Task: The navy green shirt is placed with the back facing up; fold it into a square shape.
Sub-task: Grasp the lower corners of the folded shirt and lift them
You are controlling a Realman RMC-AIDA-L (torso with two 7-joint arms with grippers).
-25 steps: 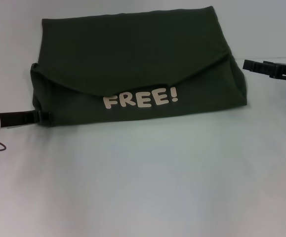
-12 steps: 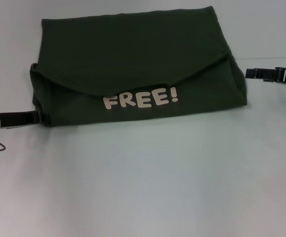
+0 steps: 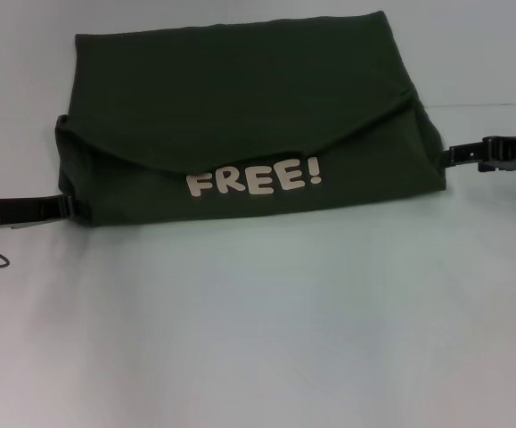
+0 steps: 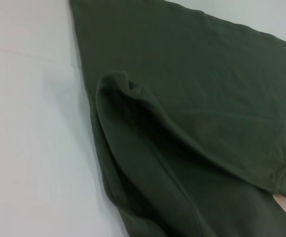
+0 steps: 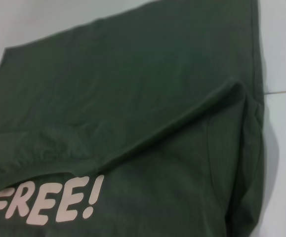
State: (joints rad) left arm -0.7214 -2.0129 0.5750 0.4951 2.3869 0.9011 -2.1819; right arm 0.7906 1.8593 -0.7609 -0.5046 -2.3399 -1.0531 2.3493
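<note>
Two grippers are set at the folded shirt's [image 3: 240, 125] near corners: left gripper [image 3: 77, 209], right gripper [image 3: 452, 157]; grip and finger opening cannot be told.

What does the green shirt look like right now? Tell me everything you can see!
The navy green shirt is dark olive, soft-looking knit cloth, lying on a white table. It is already folded into a wide, flattish bundle, with an upper layer draped down over the front in a curved edge. Below that edge, cream letters spell FREE!. Both side ends look puffy and loosely tucked. The left gripper is at its left near corner and the right gripper at its right end; whether either one grips the cloth, and how far their fingers are open, cannot be told.
</note>
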